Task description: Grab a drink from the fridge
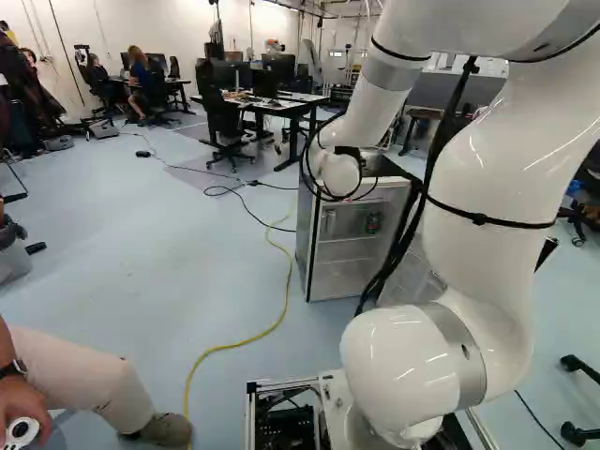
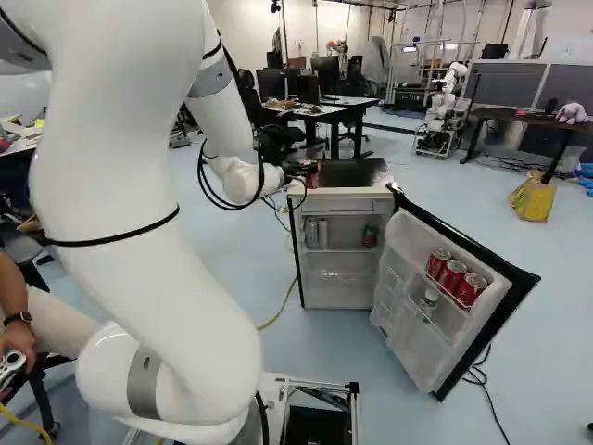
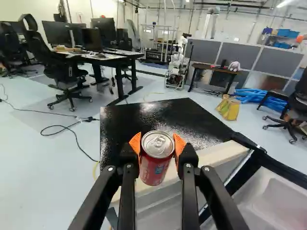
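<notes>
Basically, grab looks done: gripper [image 3: 158, 145] is clenched on a red soda can [image 3: 154, 173], one orange pad [image 3: 179, 144] against each side, lid up. Can is outside the fridge [image 2: 340, 291], by the front edge of its black top [image 3: 144, 120]; can't tell if its base touches anything. Left to do, my guess: carry it clear and set it down or hand it over, maybe shut the door [image 2: 394, 298] (task line doesn't ask for that), which hangs wide open.

Materials: can is a smooth metal cylinder, ring-pull lid, narrowed neck; should hold fine, though a harder squeeze could dent the wall. Pads look ribbed, probably rubbery. Top is glossy, speckled with glare, pale front rim. Door liner is white moulded plastic, dark-edged, with three red cans [image 2: 453, 276] and a small bottle [image 2: 429, 299] in its racks. Body shelf has two silvery cans [image 2: 318, 234] plus a darker one [image 2: 371, 235].
</notes>
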### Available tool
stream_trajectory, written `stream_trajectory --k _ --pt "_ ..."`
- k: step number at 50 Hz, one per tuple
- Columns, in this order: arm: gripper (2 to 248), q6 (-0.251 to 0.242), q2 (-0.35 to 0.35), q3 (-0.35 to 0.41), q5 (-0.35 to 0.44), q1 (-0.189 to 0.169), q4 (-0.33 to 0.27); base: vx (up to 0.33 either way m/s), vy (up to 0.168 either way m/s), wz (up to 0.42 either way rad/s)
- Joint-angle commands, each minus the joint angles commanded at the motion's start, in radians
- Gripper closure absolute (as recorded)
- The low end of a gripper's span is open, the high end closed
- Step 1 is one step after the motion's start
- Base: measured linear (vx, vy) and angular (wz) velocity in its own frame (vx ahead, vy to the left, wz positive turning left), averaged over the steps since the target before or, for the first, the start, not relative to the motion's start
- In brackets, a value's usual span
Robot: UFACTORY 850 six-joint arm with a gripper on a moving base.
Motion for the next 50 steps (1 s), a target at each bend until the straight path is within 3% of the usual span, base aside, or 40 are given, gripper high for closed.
stream_trajectory --k 27,50 --pt "159 0.0 -0.062 -0.071 -0.057 -0.036 -0.151 0.0 0.0 0.0" --pt "159 0.0 -0.11 -0.127 -0.081 -0.054 -0.182 0.0 0.0 0.0"
